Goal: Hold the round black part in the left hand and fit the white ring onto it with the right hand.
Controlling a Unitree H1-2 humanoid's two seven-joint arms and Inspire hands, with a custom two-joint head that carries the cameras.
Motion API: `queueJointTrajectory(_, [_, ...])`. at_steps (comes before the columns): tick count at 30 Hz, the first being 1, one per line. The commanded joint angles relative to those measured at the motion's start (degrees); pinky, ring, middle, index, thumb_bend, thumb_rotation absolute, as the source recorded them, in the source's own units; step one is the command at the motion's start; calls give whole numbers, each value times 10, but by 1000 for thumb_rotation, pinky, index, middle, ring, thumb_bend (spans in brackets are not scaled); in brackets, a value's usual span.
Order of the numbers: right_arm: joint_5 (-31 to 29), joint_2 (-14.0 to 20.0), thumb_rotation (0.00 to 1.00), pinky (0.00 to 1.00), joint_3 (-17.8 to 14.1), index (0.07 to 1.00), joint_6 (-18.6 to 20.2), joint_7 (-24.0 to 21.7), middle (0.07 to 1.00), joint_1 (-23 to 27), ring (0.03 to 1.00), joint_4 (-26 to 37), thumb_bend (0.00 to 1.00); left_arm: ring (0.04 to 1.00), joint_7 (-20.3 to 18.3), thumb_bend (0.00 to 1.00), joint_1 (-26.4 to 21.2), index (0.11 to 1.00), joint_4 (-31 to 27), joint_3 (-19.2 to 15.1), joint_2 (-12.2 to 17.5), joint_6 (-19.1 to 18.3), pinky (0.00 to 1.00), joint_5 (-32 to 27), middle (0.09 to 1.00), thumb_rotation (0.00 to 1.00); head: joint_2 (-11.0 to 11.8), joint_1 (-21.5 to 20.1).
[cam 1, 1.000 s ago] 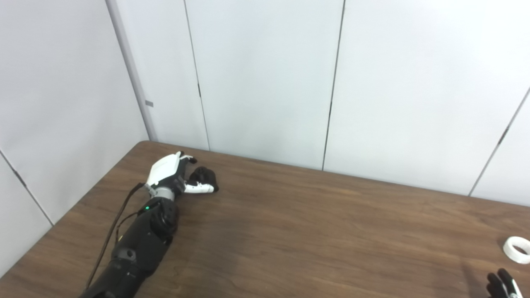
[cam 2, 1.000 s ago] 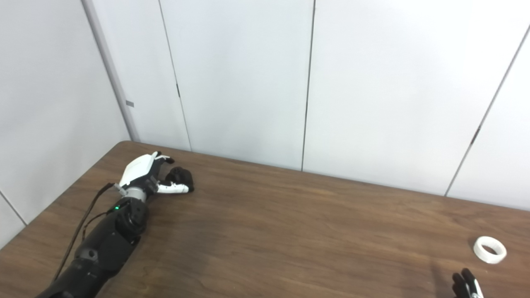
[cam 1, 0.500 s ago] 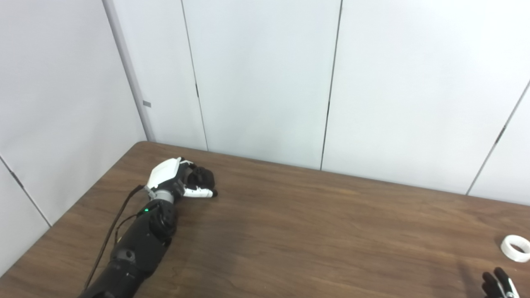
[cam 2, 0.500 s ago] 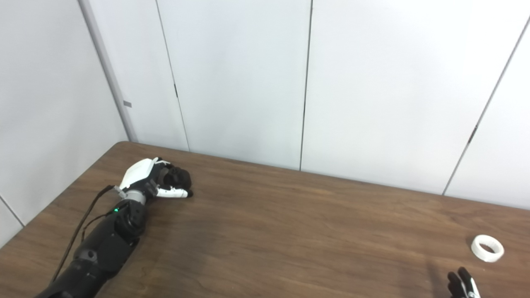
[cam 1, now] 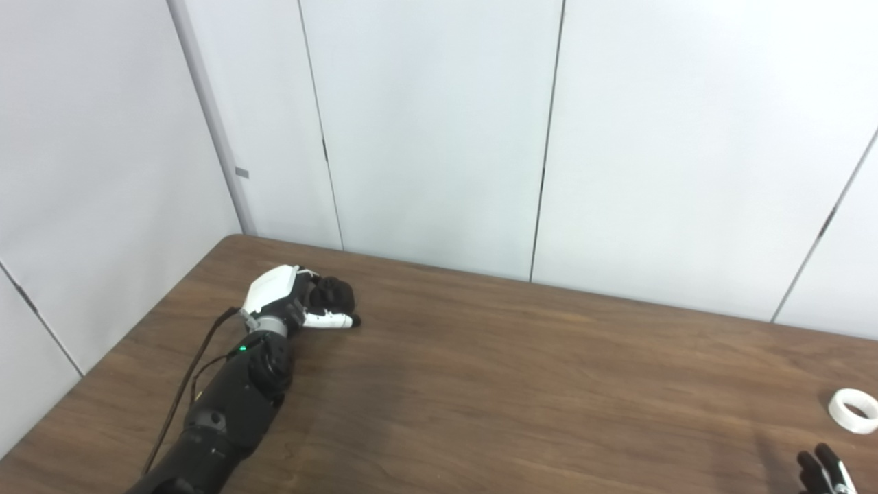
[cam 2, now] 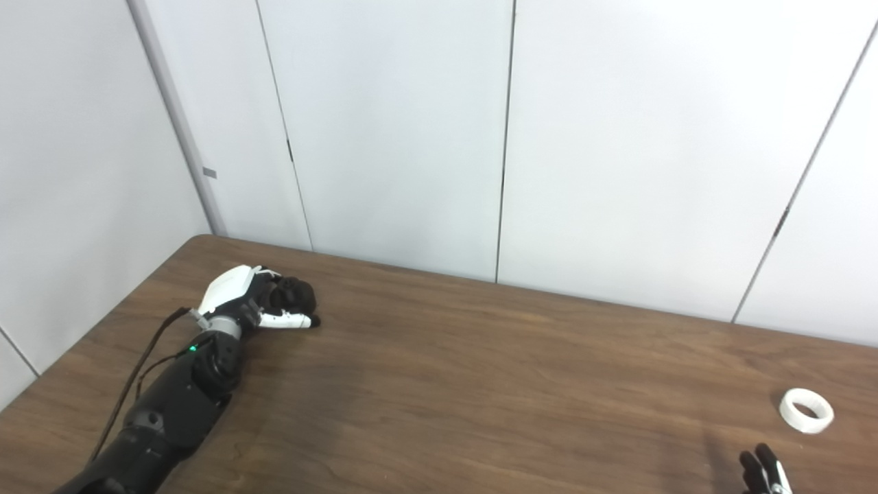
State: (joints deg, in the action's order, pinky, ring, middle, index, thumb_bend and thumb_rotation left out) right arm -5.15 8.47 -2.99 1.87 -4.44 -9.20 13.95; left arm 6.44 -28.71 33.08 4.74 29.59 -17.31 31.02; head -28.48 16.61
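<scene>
The round black part lies at the far left of the brown table. My left hand is closed around it, fingers curled over its top and the thumb along its near side. The white ring lies flat near the right edge, with nothing touching it. Only the dark fingertips of my right hand show at the bottom right corner, a little short of the ring, and they look spread.
White wall panels stand right behind the table's far edge. My black left forearm and its cable lie over the table's left part.
My left hand's fingers have closed over the black part, which a second ago lay between open fingers and thumb. The camera has shifted slightly. The ring has not moved.
</scene>
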Motion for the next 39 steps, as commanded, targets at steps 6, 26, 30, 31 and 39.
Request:
queueJointTrajectory(6, [1,-6,1000,1000,5,1000,7,-1,965,-3,1000,22,494,1000,18,910,-26,732,-11,-11,18,7,1000,-4,938,358,-1,0])
queueJointTrajectory(26, [-1,-4,1000,1000,2,1000,8,-1,969,0,1000,26,437,889,69,523,-19,485,5,-24,15,63,1000,-22,777,52,-1,3])
queueJointTrajectory(30, [-3,-4,1000,1000,1,1000,8,-2,969,0,1000,26,433,886,69,523,-15,485,-1,-27,15,64,1000,-24,774,53,-2,3])
queueJointTrajectory(31, [-3,-4,1000,1000,1,1000,9,-1,970,0,1000,27,432,887,69,523,-14,485,-2,-27,15,65,1000,-25,774,53,-2,3])
queueJointTrajectory(39, [3,-9,1000,1000,5,1000,15,3,964,3,1000,29,431,893,59,523,9,486,-55,-29,14,66,1000,-28,780,53,-2,-1])
